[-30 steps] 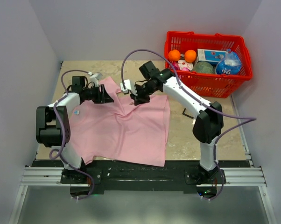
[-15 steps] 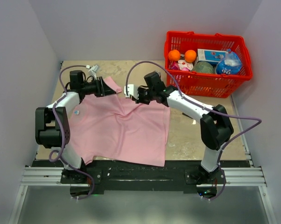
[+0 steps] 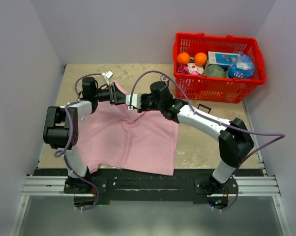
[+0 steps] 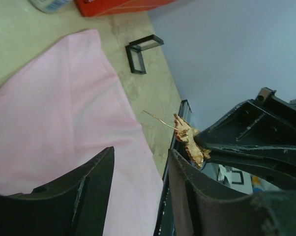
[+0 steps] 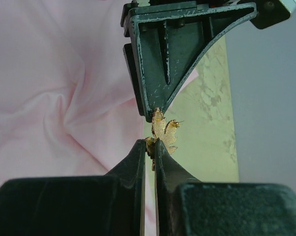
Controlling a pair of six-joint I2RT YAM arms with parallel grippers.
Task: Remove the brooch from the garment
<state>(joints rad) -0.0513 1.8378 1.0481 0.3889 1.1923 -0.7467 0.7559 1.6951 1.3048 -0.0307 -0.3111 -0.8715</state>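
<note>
Finding: the brooch (image 5: pixel 163 132) is clenched between the closed tips of the right pincer (image 5: pixel 155 142). It is held above the far edge of the garment (image 3: pixel 128 137), its pin bare and apparently clear of the cloth. The left pincer (image 4: pixel 140 152) stands released just beside it, gripping nothing. Judged: detachment looks complete. It remains to carry the brooch clear and set it on the surface (image 3: pixel 202 142).

**A:** anyone able to read any text or brand here?

**B:** nope. The white-and-blue box (image 3: pixel 222 58) and the blue bag (image 3: pixel 242 68) in the red basket (image 3: pixel 214 91) have print on them, but it's way too small to make out.
</note>
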